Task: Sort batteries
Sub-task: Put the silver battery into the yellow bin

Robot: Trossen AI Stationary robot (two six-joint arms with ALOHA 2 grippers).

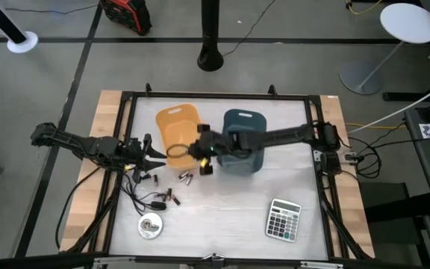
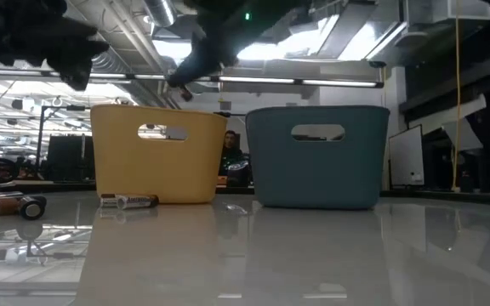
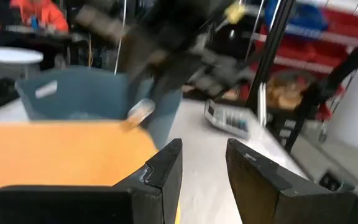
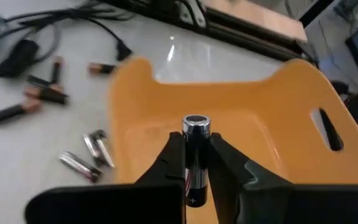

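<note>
My right gripper (image 4: 196,144) reaches across the blue bin (image 1: 242,149) and hovers over the near right part of the orange bin (image 1: 178,131), shut on a dark battery with a silvery end (image 4: 196,155). Loose batteries lie on their sides on the table near the orange bin. A few are silvery (image 4: 89,155), and several are dark with coppery ends (image 4: 39,93). In the high view they show as small cylinders (image 1: 185,178). My left gripper (image 1: 155,155) waits open at the orange bin's left side, touching nothing. My right gripper pinches the battery's dark body (image 4: 196,165) between its two fingers (image 4: 173,158), coming from above at a slant. The battery lies along the fingers and its silvery end (image 4: 196,123) sticks out past the fingertips. It is lifted clear above the orange bin's inside.
A thin black cable with plugs (image 1: 142,198) and a round silver disc (image 1: 150,226) lie at the table's near left. The calculator (image 1: 284,219) lies at the near right. The two bins stand side by side at the table's middle, and a dark frame rims the table.
</note>
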